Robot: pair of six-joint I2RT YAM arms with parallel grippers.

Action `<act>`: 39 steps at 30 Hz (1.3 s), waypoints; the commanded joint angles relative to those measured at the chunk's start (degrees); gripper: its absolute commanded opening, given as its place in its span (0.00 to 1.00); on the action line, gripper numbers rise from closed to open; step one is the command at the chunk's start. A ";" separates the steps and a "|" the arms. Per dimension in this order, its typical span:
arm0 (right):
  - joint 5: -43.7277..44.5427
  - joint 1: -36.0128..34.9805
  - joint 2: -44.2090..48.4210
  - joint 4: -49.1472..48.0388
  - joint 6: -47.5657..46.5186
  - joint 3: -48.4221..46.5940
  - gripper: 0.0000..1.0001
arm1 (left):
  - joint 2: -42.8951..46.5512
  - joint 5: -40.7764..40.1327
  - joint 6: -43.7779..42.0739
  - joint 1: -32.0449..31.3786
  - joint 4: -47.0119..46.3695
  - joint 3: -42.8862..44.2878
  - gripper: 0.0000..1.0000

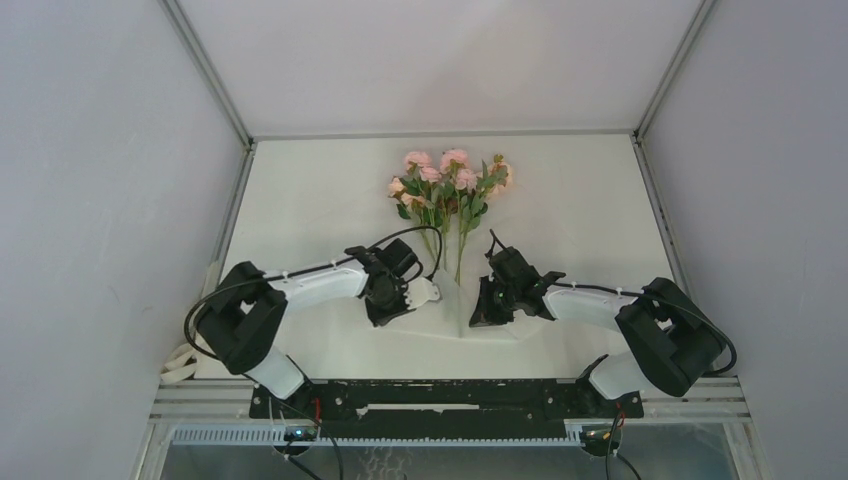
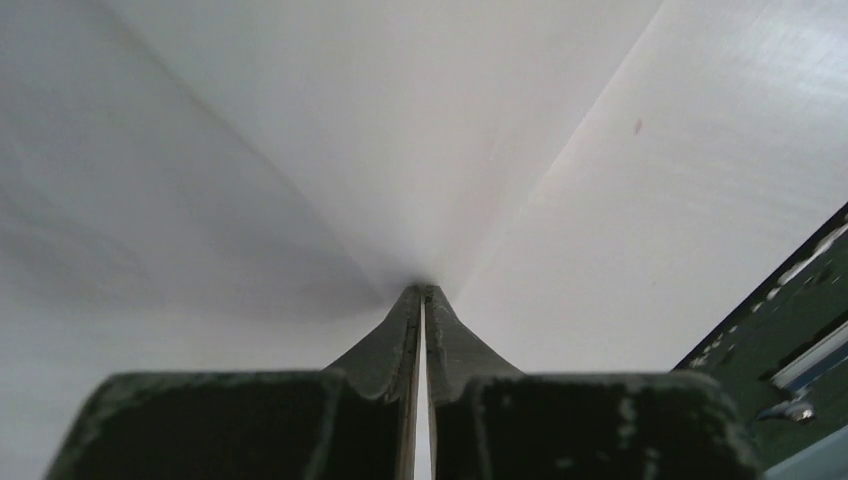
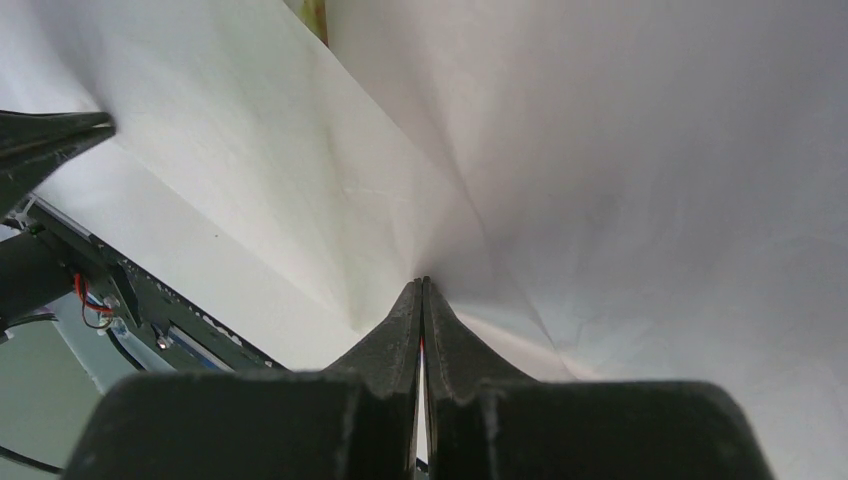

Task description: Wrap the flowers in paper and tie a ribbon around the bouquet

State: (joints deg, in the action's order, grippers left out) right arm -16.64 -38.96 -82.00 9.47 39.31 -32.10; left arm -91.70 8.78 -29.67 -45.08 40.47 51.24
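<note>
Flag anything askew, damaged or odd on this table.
Nothing looks damaged. The thin translucent white paper is bunched into creased ridges, but only where the left gripper and right gripper pinch it. The pale-pink artificial roses lie fanned in one bunch, none scattered.

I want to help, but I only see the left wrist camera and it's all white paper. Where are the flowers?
Observer: The flowers lie on the table, in the middle toward its far edge.
Operator: Is the other hand holding paper too?
Observer: Yes, the right hand is shut on a fold of the paper.
Operator: Which way do the flowers point?
Observer: Their stems point back between the left hand and the right one.
</note>
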 commanded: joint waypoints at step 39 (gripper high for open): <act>18.32 -4.68 11.99 13.84 12.73 0.02 0.19 | -12.42 9.60 22.57 -2.29 -23.85 8.47 0.36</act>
State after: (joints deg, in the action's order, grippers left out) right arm -4.05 -42.09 -75.35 17.50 46.78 -31.99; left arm -102.94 20.10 -8.47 -47.22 17.23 60.84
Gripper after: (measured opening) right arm 0.123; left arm 0.368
